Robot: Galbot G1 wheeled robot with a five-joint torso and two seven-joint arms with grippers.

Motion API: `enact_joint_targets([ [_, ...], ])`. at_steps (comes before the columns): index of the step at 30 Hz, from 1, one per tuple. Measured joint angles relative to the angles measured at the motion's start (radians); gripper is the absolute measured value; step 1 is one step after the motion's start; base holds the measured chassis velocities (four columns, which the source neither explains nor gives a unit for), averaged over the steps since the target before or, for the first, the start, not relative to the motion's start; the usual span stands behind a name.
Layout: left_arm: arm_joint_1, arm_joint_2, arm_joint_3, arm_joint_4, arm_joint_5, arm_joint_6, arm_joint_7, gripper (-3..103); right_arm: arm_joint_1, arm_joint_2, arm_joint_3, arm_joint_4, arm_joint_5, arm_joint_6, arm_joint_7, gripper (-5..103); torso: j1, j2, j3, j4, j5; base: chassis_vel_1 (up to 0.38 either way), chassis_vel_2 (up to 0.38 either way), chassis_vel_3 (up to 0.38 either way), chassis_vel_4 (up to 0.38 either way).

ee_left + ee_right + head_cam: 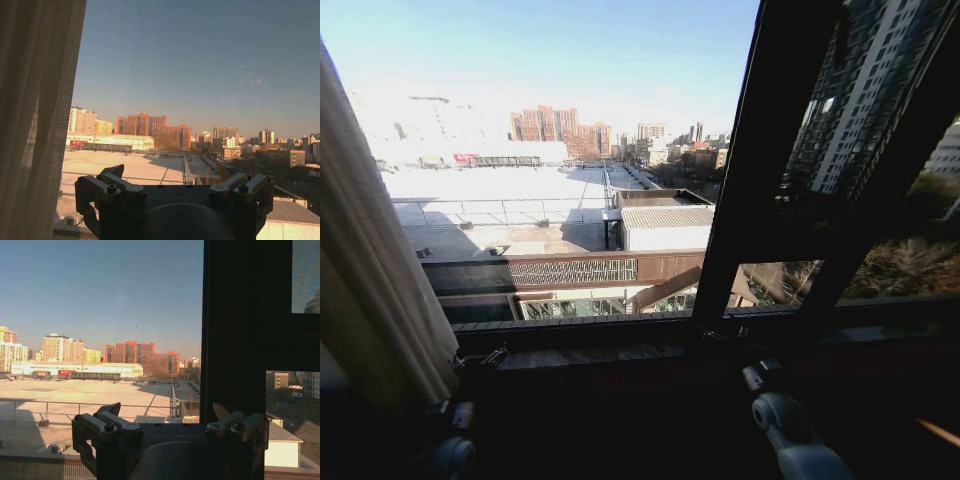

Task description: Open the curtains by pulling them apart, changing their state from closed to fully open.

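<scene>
One sheer cream curtain (pixel 370 280) hangs gathered in pleats at the far left of the window, and the glass beside it is uncovered. My left arm (pixel 455 450) is low, just right of the curtain's lower part. In the left wrist view the curtain (pixel 35 120) stands close beside my left gripper (pixel 171 172), which is open and holds nothing. My right arm (pixel 790 430) is low, below the dark window post. My right gripper (pixel 167 411) is open and empty, facing the glass.
A thick dark window post (pixel 760 160) slants down right of centre, also seen as the post (pixel 245 330) close before the right gripper. A dark sill (pixel 620 335) runs across below the glass. Rooftops and city buildings lie outside.
</scene>
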Motion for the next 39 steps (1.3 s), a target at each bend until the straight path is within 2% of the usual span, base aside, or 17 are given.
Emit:
enact_joint_targets([
  [18, -0.003, 0.002, 0.001, 0.005, 0.000, 0.000, -0.001, 100, 0.000, 0.000, 0.000, 0.000, 0.000, 0.000, 0.000, 100, 0.000, 0.000, 0.000, 0.0001, -0.0002, -0.015, -0.019, 0.018, 0.017],
  [28, -0.004, 0.003, 0.001, 0.005, 0.000, 0.000, -0.002, 100, 0.000, 0.000, 0.000, 0.000, 0.000, 0.000, 0.000, 100, 0.000, 0.000, 0.000, 0.0000, 0.0003, -0.224, -0.208, 0.209, 0.198],
  [39, -0.004, 0.003, 0.001, 0.006, 0.000, 0.000, -0.003, 100, 0.000, 0.000, 0.000, 0.000, 0.000, 0.000, 0.000, 100, 0.000, 0.000, 0.000, 0.0001, -0.0001, -0.332, -0.328, 0.329, 0.336],
])
